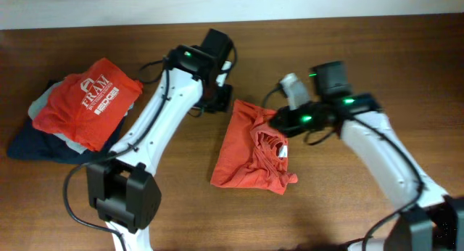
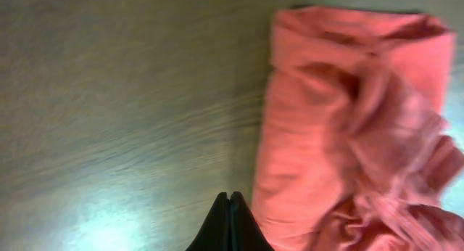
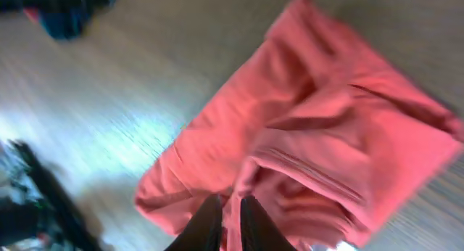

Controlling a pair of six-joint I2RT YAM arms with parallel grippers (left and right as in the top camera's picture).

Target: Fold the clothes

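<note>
From above, the T-shirt [image 1: 250,146] is lying on the bench [image 1: 362,48] as a rumpled, narrowed bundle between both arms. I am judging the folding as only partly done, with smoothing and the last folds remaining. No container is showing. In the left wrist view, the left pincer [image 2: 230,222] is pressed together and holding nothing, with the T-shirt just to its right. In the right wrist view, the right pincer [image 3: 230,215] is slightly open above the T-shirt.

Overhead top-down, wrist views share T-shirt [image 2: 348,120]

Orange-red T-shirt [image 1: 241,149], plain; red shirt [image 1: 87,99], white logo; navy garment [image 1: 29,146]; brown wood-grain table [image 1: 362,40]
</note>
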